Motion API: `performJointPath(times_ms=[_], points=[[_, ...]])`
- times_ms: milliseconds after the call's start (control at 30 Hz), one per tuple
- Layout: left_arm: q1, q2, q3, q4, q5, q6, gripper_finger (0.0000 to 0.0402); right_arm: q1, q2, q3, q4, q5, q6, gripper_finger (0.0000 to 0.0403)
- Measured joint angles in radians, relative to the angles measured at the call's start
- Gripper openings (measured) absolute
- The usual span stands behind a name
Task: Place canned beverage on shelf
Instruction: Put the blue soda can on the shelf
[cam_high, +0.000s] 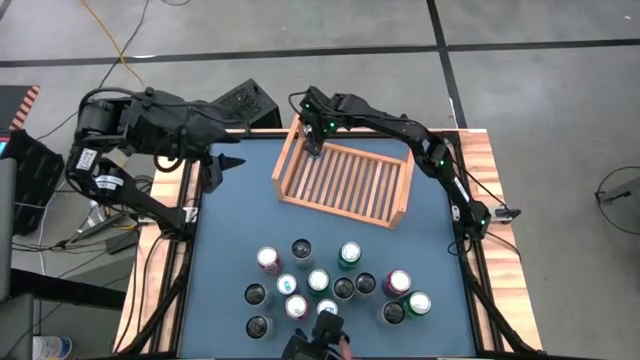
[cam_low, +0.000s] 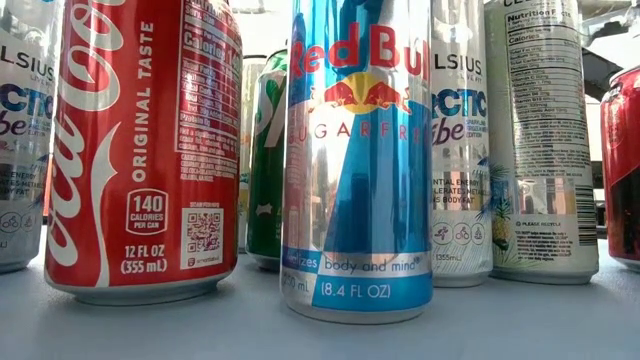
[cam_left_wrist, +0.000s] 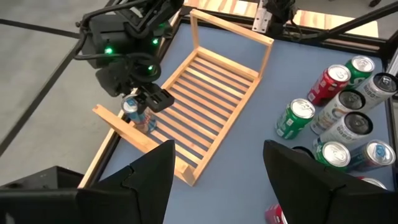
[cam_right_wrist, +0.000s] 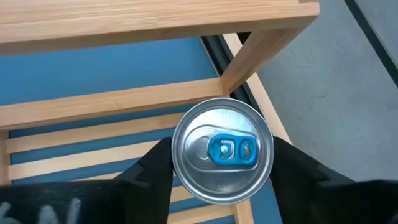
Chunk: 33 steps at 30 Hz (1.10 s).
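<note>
The right gripper (cam_high: 313, 143) is reaching into the upper left corner of the shelf (cam_high: 345, 180), which is sitting in the upper centre of the high view. Its fingers (cam_right_wrist: 149, 171) are flanking a blue-tabbed silver can (cam_right_wrist: 222, 150) standing upright on the slats; they are gripping it. The left gripper (cam_high: 222, 165) is hanging open at the frame's left, beside the shelf. Remaining cans (cam_high: 318, 281) are standing clustered in the lower centre.

A black box (cam_high: 248, 103), perhaps a case, and a yellow cable (cam_high: 118, 40) lie on the grey floor (cam_high: 540, 25).
</note>
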Motion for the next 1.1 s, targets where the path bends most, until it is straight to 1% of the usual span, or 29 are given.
performJointPath(times_ms=[200, 367, 633, 900, 1100], points=[[0.006, -0.007, 0.0, -0.005, -0.005, 0.001, 0.0233, 0.001, 0.0, 0.0, 0.004, 0.001, 0.0, 0.0197], [0.006, -0.007, 0.0, -0.006, -0.006, 0.002, 0.0233, 0.012, 0.0, -0.002, 0.092, 0.0, 0.002, 0.0197], [0.006, -0.007, 0.0, -0.019, -0.007, 0.002, 0.0233, 0.01, -0.008, -0.002, 0.114, -0.002, 0.01, 0.0201], [0.006, -0.007, 0.0, -0.019, -0.008, 0.016, 0.0233, 0.011, -0.008, -0.001, 0.111, -0.001, -0.053, 0.0203], [0.006, -0.007, 0.0, -0.019, -0.009, 0.016, 0.0233, 0.019, -0.012, -0.039, 0.142, -0.008, -0.111, 0.0203]])
